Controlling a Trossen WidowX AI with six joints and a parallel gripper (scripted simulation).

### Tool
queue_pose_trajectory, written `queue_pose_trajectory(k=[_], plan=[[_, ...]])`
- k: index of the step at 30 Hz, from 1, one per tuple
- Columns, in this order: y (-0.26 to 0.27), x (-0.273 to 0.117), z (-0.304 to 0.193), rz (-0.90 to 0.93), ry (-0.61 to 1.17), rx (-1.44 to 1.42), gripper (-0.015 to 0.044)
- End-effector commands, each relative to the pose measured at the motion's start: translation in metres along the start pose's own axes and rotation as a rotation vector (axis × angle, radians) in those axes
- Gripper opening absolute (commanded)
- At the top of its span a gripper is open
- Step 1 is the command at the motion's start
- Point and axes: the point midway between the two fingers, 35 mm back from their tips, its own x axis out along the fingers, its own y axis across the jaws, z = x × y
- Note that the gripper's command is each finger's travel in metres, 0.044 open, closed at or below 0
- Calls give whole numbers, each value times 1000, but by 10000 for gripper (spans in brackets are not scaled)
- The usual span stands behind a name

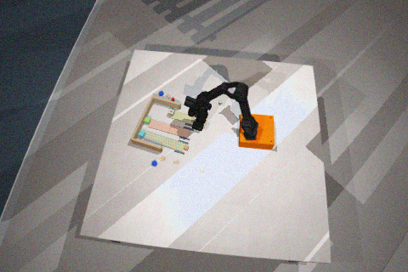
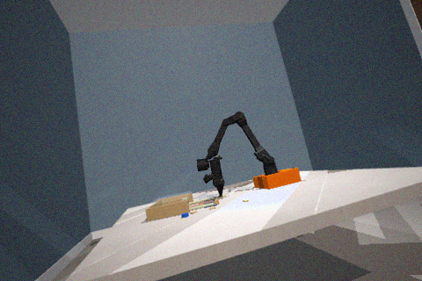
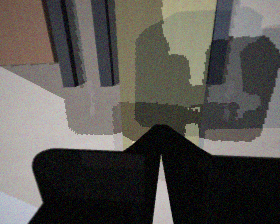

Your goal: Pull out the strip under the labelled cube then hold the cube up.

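Note:
A pale yellow strip (image 1: 182,116) (image 3: 191,60) lies flat, with a small cream cube (image 1: 171,111) on its far end. A green cube (image 1: 147,120) is at the far end of the salmon strip (image 1: 167,128) (image 3: 21,35). A cyan cube (image 1: 142,133) is at the far end of the dotted pale green strip (image 1: 166,141). No label can be made out on any cube. My gripper (image 1: 197,128) (image 2: 221,196) (image 3: 160,130) is shut, low over the near end of the yellow strip. Nothing shows between the fingertips. They hide that end, so contact cannot be seen.
A wooden three-sided frame (image 1: 143,118) (image 2: 169,208) stands around the far ends of the strips. Dark guide rails (image 3: 108,65) run beside the strips. Blue pieces (image 1: 161,93) (image 2: 185,215) and small tan pieces (image 1: 176,162) lie outside the frame. The arm stands on an orange base (image 1: 263,132) (image 2: 281,178).

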Motion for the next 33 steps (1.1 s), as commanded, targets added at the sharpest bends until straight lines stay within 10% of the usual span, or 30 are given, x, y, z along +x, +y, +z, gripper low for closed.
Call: queue_pose_trajectory(k=[1, 33], plan=[[0, 4, -13, 2, 22, -3, 0], [-1, 4, -61, 2, 26, -4, 0]])
